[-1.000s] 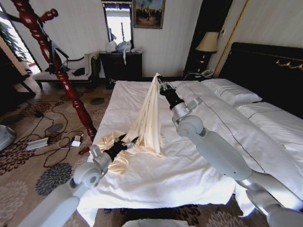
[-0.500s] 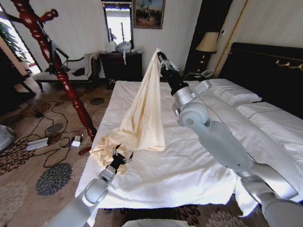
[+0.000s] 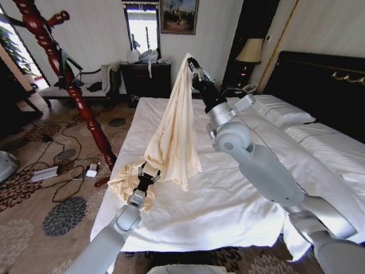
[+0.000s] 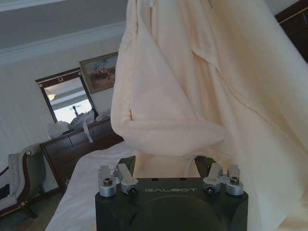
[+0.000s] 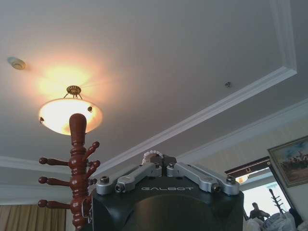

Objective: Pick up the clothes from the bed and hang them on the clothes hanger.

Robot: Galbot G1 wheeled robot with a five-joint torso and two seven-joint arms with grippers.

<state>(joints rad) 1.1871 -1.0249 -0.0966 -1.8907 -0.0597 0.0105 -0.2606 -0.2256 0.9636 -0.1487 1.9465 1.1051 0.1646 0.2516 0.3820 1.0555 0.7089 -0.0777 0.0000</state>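
Note:
The clothes (image 3: 171, 134), a pale cream shirt, hang in a long drape above the bed (image 3: 228, 194). My right gripper (image 3: 190, 61) is shut on the shirt's top, held high over the bed's left half. In the right wrist view its fingers (image 5: 155, 155) pinch a bit of pale fabric. My left gripper (image 3: 146, 169) points level at the shirt's lower folds near the bed's left edge. It stands open, and a fold of shirt (image 4: 168, 134) hangs just over its spread fingers (image 4: 166, 166). The lowest part of the shirt still rests bunched on the duvet. The clothes hanger (image 3: 85, 108), a red-brown coat stand (image 5: 77, 168), stands left of the bed.
Cables and power strips (image 3: 57, 165) lie on the carpet by the stand's foot. A cushioned bench (image 3: 80, 83) and a dark dresser with mirror (image 3: 147, 77) line the far wall. A bedside lamp (image 3: 249, 51) and the black headboard (image 3: 319, 85) are at the right.
My right gripper has raised the shirt well higher, pulling most of it off the duvet. My left arm has swung from lying across the bed to pointing level at the shirt's lower folds.

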